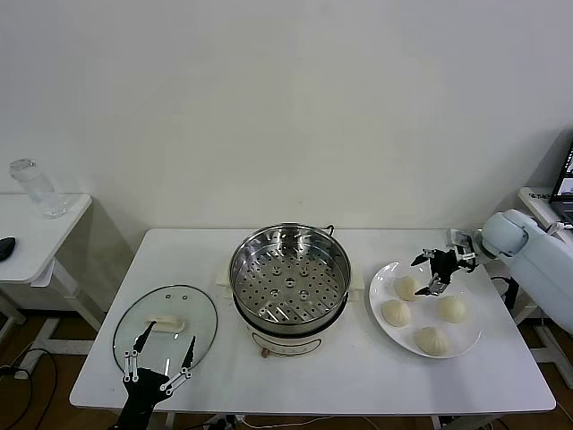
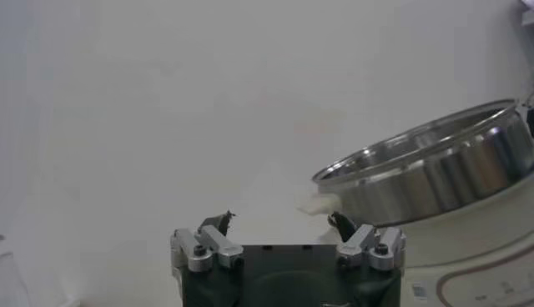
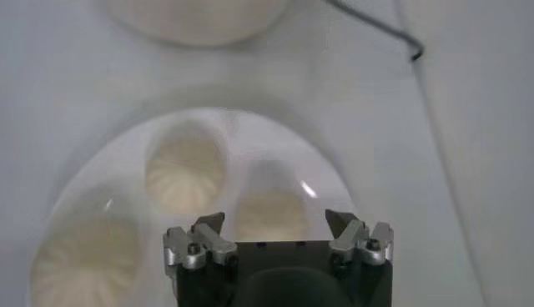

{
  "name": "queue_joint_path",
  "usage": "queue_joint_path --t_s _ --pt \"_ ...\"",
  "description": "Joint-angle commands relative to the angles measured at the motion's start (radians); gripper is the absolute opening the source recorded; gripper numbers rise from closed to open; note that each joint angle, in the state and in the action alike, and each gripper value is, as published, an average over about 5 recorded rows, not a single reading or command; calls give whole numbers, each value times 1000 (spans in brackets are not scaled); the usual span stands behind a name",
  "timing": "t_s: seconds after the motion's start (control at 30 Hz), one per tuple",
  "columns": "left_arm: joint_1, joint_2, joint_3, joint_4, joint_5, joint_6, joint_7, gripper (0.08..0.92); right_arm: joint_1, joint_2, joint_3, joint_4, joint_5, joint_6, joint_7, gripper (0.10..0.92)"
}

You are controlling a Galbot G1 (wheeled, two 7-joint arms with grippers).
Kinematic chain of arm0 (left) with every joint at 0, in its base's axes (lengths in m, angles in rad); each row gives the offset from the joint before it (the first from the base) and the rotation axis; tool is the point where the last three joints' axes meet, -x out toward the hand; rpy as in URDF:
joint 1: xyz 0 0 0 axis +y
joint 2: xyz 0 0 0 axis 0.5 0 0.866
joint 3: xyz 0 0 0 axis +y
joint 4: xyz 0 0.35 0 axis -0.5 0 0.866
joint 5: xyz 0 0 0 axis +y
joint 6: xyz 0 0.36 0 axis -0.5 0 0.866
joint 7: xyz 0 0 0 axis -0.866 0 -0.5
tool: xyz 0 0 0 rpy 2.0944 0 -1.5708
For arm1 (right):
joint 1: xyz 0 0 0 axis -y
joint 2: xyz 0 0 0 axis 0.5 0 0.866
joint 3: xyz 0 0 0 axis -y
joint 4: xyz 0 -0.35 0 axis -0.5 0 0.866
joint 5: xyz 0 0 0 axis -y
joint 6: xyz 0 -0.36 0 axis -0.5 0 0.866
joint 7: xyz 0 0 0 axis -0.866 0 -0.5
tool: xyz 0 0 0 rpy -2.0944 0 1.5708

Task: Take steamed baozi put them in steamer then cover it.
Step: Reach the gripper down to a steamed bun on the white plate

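right gripper (image 1: 439,273) open above baozi (image 1: 406,287); left gripper (image 1: 159,358) over cover (image 1: 166,324)

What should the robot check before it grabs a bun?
1. Right gripper open: ok, jaws apart above the plate.
2. Bun lined up: ok, the wrist view shows one baozi between the jaws.
3. Steamer uncovered with its tray bare: ok.
4. Cover out of the way: ok, lying flat on the table to the steamer's left.
5. Left gripper idle: ok, open, well above the cover, holding nothing.
6. All four buns on the plate: ok.
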Motion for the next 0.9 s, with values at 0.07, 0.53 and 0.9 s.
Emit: queue_joint_path --t_s 0.07,0.53,0.9 --pt "0 -4 -1 6 2 -3 -3 823 39 115 -39 -116 -148 13 -46 823" --pt "3 -4 -3 8 2 -7 -5 823 32 169 -29 -181 -200 35 -48 823" --pt "3 -4 -11 7 1 -10 -8 823 28 171 -38 -182 -211 47 -31 721"
